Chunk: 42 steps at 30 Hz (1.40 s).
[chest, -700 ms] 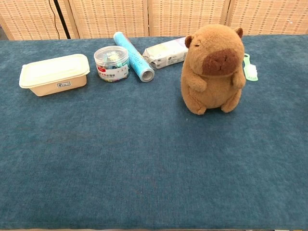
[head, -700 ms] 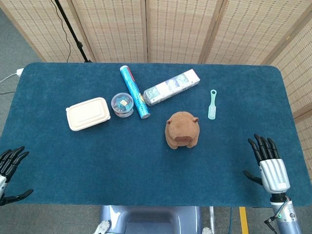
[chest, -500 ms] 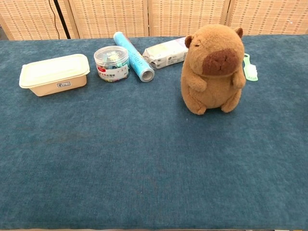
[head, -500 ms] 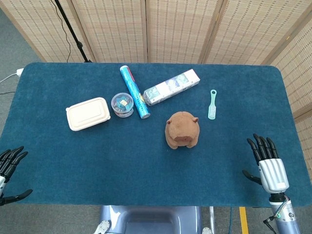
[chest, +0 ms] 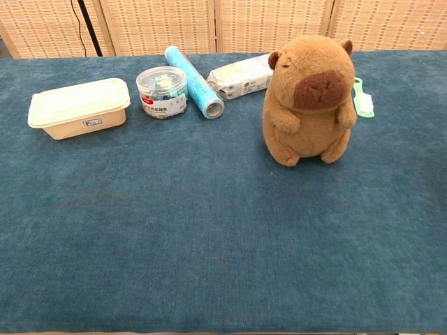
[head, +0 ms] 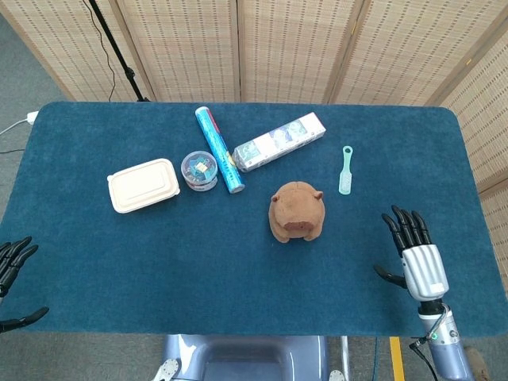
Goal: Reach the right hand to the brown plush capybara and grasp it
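Since the earlier shot your right hand (head: 414, 255) has slid in from the table's near right edge, up and toward the capybara (head: 297, 210), while the left hand (head: 11, 268) has dropped back a bit further off the near left corner. Nothing on the table has budged.

So you're in the reach step, early on. The right hand sits well apart from the capybara, off to its right and nearer the robot, fingers spread and empty, thumb sticking out to the side. The left hand's fingers are apart too, holding nothing, and it's half out of the head view. The chest view shows neither hand.

Next move, I'd say: keep the hand open, carry it left and forward until the palm faces the capybara's side, then close around the body. Watch the green brush (head: 345, 170) lying just behind and right of the toy. I reckon you'll pass in front of it.

The capybara stands upright, facing the robot, round brown body with a darker snout, small ears, stubby arms. It looks soft and squashy, so a wide wrap should hold better than a fingertip pinch. The blue roll (head: 218, 149) and the packet (head: 279, 141) lie behind it and to the left.
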{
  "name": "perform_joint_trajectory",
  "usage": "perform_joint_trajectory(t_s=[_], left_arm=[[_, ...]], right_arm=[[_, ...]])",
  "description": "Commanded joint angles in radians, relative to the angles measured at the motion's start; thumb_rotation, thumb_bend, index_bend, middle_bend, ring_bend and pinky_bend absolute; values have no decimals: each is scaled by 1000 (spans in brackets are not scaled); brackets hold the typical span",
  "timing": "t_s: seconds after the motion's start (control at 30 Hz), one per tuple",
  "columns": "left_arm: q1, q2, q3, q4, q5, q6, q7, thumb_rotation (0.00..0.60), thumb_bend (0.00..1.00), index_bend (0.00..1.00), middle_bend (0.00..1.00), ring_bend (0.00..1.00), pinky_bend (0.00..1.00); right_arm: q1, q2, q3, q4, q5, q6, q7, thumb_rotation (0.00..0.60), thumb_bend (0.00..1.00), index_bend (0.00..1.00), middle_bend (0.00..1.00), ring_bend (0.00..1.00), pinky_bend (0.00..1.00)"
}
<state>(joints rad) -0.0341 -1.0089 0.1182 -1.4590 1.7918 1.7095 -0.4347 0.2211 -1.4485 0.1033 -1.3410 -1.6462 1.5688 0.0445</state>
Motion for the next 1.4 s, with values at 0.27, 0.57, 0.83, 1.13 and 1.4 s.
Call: perform_joint_trajectory(t_s=[0.27, 0.57, 0.83, 1.13, 1.4], left_arm=[[-4, 4, -3, 4, -6, -9, -16, 600, 0, 0, 0, 0, 0], [-7, 8, -5, 2, -12, -15, -23, 600, 0, 0, 0, 0, 0], [-4, 9, -4, 7, -8, -9, -32, 600, 0, 0, 0, 0, 0], [-4, 9, -4, 11, -7, -7, -37, 600, 0, 0, 0, 0, 0], [-5, 10, -4, 11, -6, -11, -37, 600, 0, 0, 0, 0, 0]], right_arm=[[103, -111, 70, 14, 83, -127, 85, 600, 0, 452, 0, 0, 0], [121, -178, 103, -62, 173, -162, -52, 600, 0, 487, 0, 0, 0], [127, -221, 92, -93, 188, -164, -114, 600, 112, 415, 0, 0, 0], [129, -272, 85, -94, 200, -161, -132, 600, 239, 424, 0, 0, 0], [141, -327, 97, -37, 203, -145, -148, 600, 243, 435, 0, 0, 0]])
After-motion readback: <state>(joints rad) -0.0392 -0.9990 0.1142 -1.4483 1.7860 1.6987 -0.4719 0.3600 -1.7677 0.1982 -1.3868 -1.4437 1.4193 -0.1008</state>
